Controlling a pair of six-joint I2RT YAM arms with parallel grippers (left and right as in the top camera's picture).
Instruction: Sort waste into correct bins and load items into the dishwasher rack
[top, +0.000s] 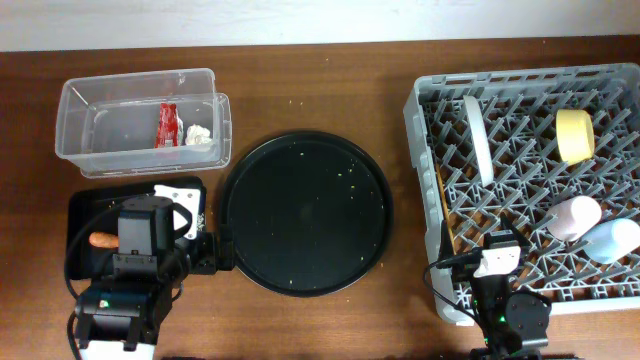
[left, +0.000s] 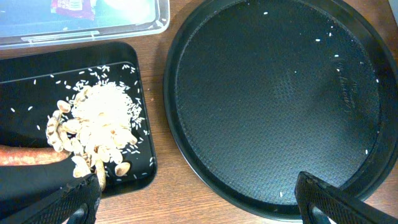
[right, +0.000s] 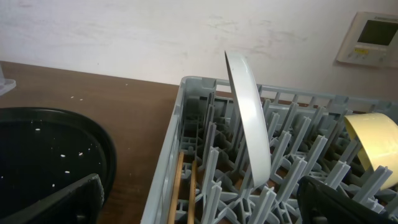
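Observation:
The clear tub (top: 75, 95) holds the red wrapper (top: 167, 125) and white tissue (top: 200, 135). The flat black tray (left: 37, 87) holds the carrot (left: 25, 154) and beige scraps (left: 99, 124). The grey rack (top: 425, 95) holds the upright plate (top: 478, 140), yellow bowl (top: 575, 135), pink cup (top: 572, 217), blue cup (top: 612, 240) and chopsticks (right: 177, 186) along its left wall. My left gripper (left: 199, 211) is open and empty between the flat tray and the round tray. My right gripper (right: 199, 211) is open and empty over the rack's near left corner.
The large round black tray (top: 305, 210) lies mid-table with a few rice grains on it. Bare wood shows between it and the rack. A white wall runs along the far table edge.

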